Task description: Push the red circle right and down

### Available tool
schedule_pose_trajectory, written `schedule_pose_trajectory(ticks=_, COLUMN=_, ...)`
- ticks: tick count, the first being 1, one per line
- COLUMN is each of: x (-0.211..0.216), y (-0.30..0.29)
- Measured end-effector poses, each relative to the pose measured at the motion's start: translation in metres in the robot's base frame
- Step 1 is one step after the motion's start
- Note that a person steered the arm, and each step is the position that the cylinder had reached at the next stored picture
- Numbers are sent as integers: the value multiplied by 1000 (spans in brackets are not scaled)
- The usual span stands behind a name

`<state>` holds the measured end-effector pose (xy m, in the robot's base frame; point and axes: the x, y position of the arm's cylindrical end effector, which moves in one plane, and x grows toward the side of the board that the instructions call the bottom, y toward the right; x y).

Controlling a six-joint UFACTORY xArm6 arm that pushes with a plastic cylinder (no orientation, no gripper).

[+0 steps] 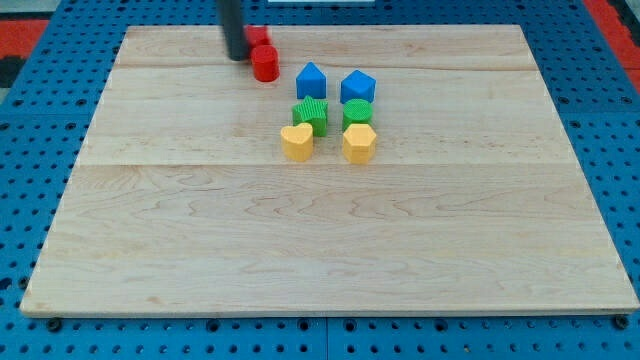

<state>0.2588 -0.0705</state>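
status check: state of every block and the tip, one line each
my tip: down on the board, just left of the red circle, about touching.
red circle: upright, near the view's top.
second red block: behind the circle, partly hidden by the rod.
blue blocks: back row of cluster.
green blocks: middle row.
yellow blocks: front row.

The rod is cut off by the view's top edge. It partly hides a second red block, shape unclear.
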Motion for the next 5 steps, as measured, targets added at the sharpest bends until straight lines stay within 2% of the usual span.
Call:
schedule_pose_trajectory(ticks=1, x=0, y=32)
schedule_pose_trajectory(ticks=2, x=-2, y=7)
schedule_pose_trajectory(ticks=3, x=39, y=3)
schedule_pose_trajectory(ticks=4, x=49, y=13)
schedule_pose_trajectory(ticks=5, x=37, y=26)
